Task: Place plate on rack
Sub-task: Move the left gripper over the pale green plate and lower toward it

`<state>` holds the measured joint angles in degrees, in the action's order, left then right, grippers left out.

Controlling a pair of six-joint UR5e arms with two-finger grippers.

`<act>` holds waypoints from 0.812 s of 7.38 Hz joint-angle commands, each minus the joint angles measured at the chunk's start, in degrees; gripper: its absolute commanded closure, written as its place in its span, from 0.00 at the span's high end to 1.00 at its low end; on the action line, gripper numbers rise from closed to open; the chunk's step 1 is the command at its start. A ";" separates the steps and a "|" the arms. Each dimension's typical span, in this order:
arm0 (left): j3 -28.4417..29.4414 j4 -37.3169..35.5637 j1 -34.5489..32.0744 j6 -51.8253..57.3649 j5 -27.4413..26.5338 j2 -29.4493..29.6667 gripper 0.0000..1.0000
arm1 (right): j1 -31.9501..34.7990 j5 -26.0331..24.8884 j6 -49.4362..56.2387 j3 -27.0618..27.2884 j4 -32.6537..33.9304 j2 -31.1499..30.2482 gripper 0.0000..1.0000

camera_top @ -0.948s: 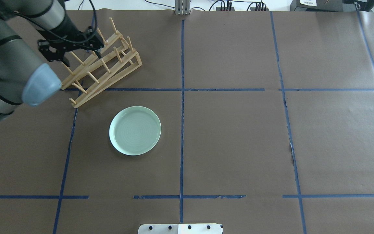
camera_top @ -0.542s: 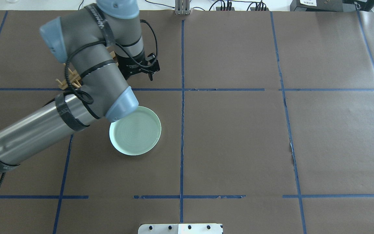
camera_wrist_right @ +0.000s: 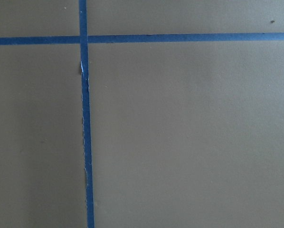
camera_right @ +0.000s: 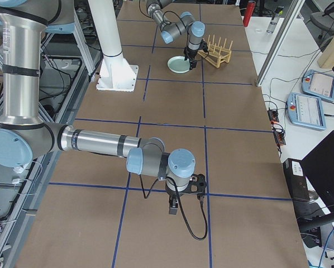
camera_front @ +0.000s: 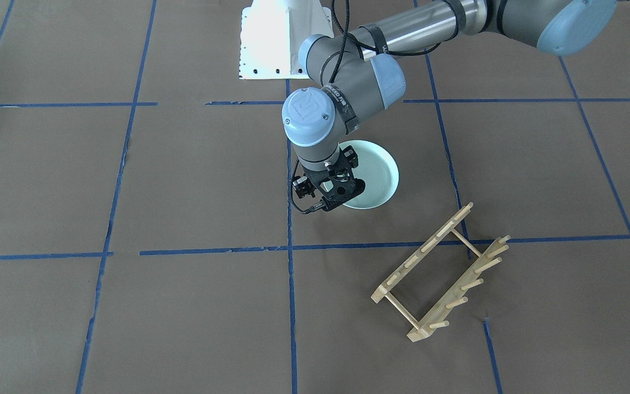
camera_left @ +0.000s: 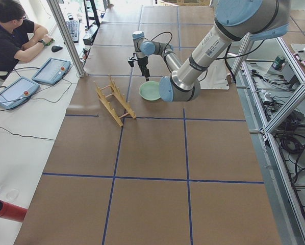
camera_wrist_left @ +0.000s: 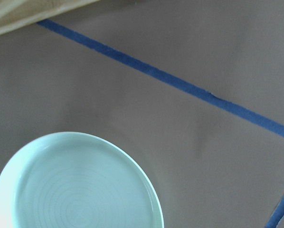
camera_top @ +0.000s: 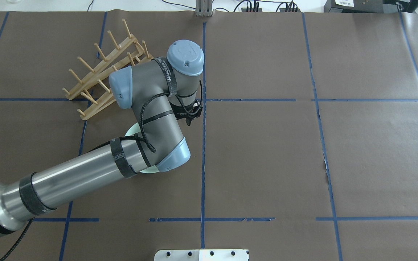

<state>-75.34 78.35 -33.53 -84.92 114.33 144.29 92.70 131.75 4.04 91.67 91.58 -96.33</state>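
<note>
The pale mint-green plate [camera_front: 378, 175] lies flat on the brown table; it also shows in the left wrist view [camera_wrist_left: 75, 190], while in the overhead view my left arm hides all but slivers of the plate [camera_top: 131, 131]. The wooden rack [camera_front: 441, 273] [camera_top: 100, 72] stands beyond the plate, apart from it and holding nothing. My left gripper [camera_front: 328, 194] hovers, pointing down, over the plate's far-right edge, looks open and holds nothing. My right gripper [camera_right: 175, 209] shows only in the exterior right view, far from both; I cannot tell if it is open or shut.
The table is brown paper with a blue tape grid [camera_top: 203, 99]. The white robot base [camera_front: 279, 44] is at the table's robot side. An operator [camera_left: 9, 35] sits at a side desk with tablets [camera_left: 50, 70].
My left arm has swung from over the rack to the right and back toward the plate, now covering most of it in the overhead view. Plate and rack have not moved.
</note>
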 commanded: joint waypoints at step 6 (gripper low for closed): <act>0.80 3.03 0.66 0.46 -0.25 -1.73 0.43 | 0.03 0.00 0.00 0.00 0.00 0.00 1.00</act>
<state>-74.62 80.37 -32.87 -84.48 114.15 142.90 92.68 131.75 4.04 91.67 91.58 -96.33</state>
